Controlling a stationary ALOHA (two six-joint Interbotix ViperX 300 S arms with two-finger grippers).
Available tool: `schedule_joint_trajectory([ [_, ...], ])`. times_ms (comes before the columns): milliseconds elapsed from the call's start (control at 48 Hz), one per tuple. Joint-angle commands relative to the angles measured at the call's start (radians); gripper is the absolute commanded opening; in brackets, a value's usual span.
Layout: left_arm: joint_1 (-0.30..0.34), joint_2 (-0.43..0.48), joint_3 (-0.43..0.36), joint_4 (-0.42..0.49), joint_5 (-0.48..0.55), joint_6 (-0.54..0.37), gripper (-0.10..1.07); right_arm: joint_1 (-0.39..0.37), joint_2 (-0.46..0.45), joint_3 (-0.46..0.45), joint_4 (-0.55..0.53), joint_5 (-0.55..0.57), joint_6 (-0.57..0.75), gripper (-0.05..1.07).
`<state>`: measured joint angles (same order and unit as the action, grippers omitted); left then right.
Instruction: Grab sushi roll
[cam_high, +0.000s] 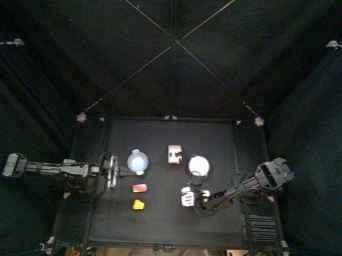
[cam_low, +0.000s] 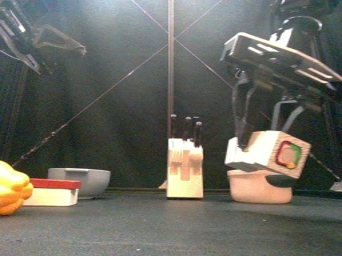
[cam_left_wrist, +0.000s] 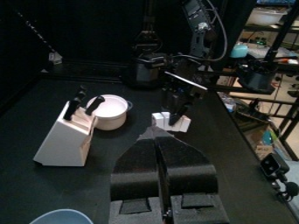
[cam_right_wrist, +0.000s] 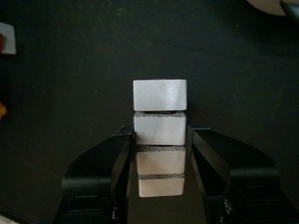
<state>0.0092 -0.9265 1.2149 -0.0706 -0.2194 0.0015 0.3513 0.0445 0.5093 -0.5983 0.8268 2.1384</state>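
Note:
The sushi roll (cam_right_wrist: 160, 131) is a small white piece with a tan middle. It sits between the two jaws of my right gripper (cam_right_wrist: 160, 133), which press on its sides. In the front view the sushi roll (cam_low: 277, 152) hangs above the table in my right gripper (cam_low: 267, 140), in front of a larger white oval thing (cam_low: 261, 185). From above, the roll (cam_high: 189, 194) is at the front middle of the table under the right gripper (cam_high: 195, 199). My left gripper (cam_left_wrist: 163, 140) is shut and empty and rests at the table's left side (cam_high: 110, 170).
A white knife block (cam_low: 185, 165) stands mid-table. A pale blue bowl (cam_high: 138, 160) lies to its left. A small red block (cam_low: 54, 190) and a yellow thing (cam_low: 11, 188) sit at the front left. The white oval thing (cam_high: 199, 165) lies just behind the roll.

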Motion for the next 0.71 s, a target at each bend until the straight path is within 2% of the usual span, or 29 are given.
schedule_joint_trajectory([
  [0,0.003,0.005,-0.014,0.002,-0.005,0.002,-0.02,-0.031,0.005,-0.061,-0.015,0.002,-0.005,0.58],
  [250,0.003,0.005,-0.012,0.008,-0.003,0.003,-0.03,-0.074,0.087,-0.17,-0.103,0.002,0.018,0.58],
  [458,0.005,0.005,-0.011,0.008,-0.003,0.002,-0.02,-0.103,0.187,-0.265,-0.064,0.025,-0.003,0.58],
  [688,0.005,0.005,-0.011,0.006,-0.005,0.002,-0.03,-0.106,0.232,-0.284,-0.014,0.069,-0.003,0.59],
])
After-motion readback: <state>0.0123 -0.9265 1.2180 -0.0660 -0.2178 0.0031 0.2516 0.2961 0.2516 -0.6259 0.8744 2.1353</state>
